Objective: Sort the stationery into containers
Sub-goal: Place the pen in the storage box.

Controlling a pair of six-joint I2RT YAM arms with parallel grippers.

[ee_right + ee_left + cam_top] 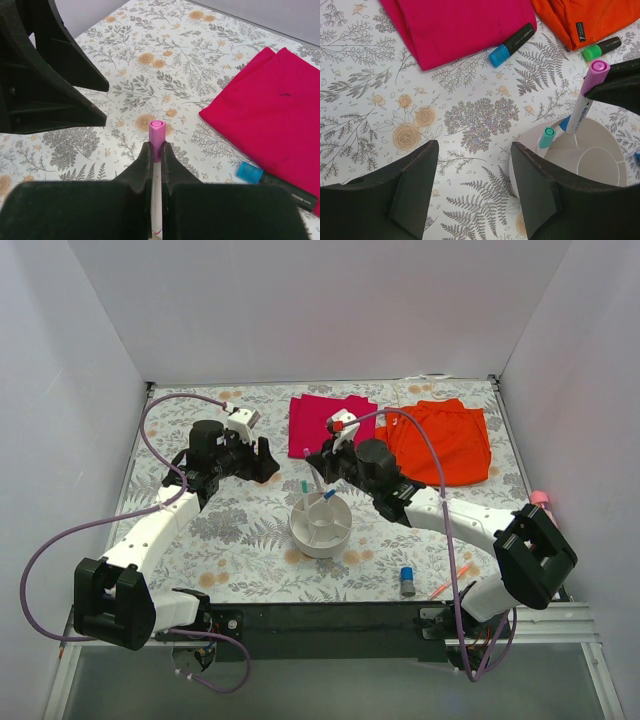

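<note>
My right gripper (156, 150) is shut on a white marker with a pink cap (157, 131). It holds the marker upright with its lower end in the round white organizer (321, 530). In the left wrist view the marker (587, 95) stands over the organizer (600, 165), beside a teal-capped pen (546, 137) in a compartment. My left gripper (475, 165) is open and empty, just left of the organizer. A blue-capped marker (512, 44) and a green-capped marker (601, 48) lie by the cloths. A grey-blue cylinder (407, 580), a thin orange pen (445, 586) and a pink tube (540, 498) lie to the right.
A folded magenta cloth (330, 423) and an orange cloth (445, 438) lie at the back of the floral table. White walls enclose the table on three sides. The two grippers sit close together, the right one at the organizer's back edge and the left one off to its back left.
</note>
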